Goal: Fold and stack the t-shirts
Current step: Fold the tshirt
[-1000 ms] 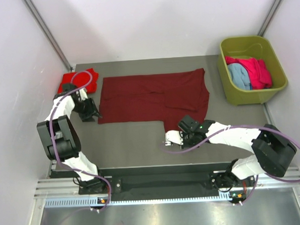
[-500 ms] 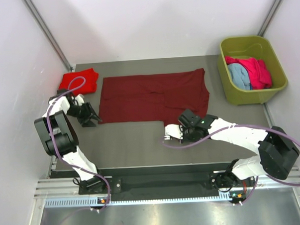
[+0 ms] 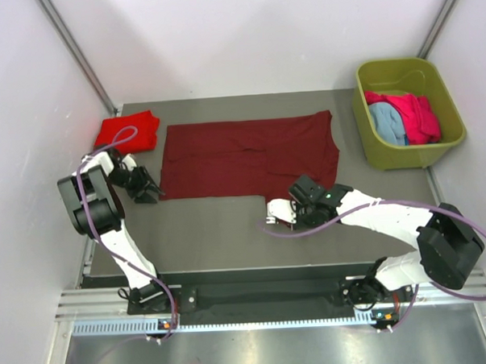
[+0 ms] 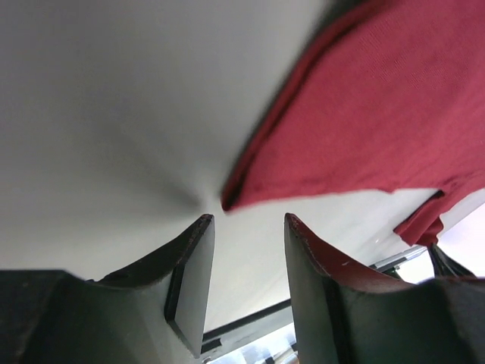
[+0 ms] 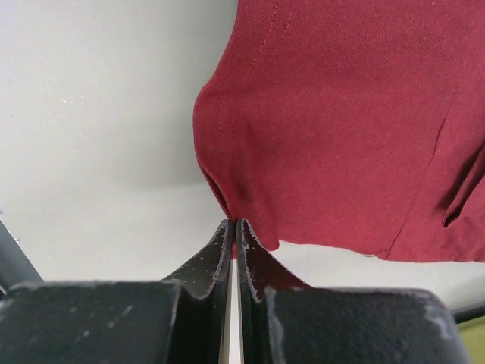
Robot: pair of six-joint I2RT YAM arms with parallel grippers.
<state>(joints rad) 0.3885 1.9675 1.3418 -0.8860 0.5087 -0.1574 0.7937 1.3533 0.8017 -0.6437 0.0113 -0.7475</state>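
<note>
Four shirts visible. Grey tabletop [image 3: 213,232] carries maroon t-shirt [image 3: 250,153], spread flat mid-table. Olive tub [image 3: 369,148], far right, holds pink shirt [image 3: 413,114] and blue shirt [image 3: 385,121] (both bunched). Red t-shirt [image 3: 132,129] at far left corner. Left gripper [image 4: 246,224] half-spread, empty, beside maroon corner. Right gripper [image 5: 233,224] closed at maroon hem.

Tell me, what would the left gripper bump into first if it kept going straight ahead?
Probably the corner of the dark maroon t-shirt, lying just beyond the open left gripper; depth is hard to judge.
</note>
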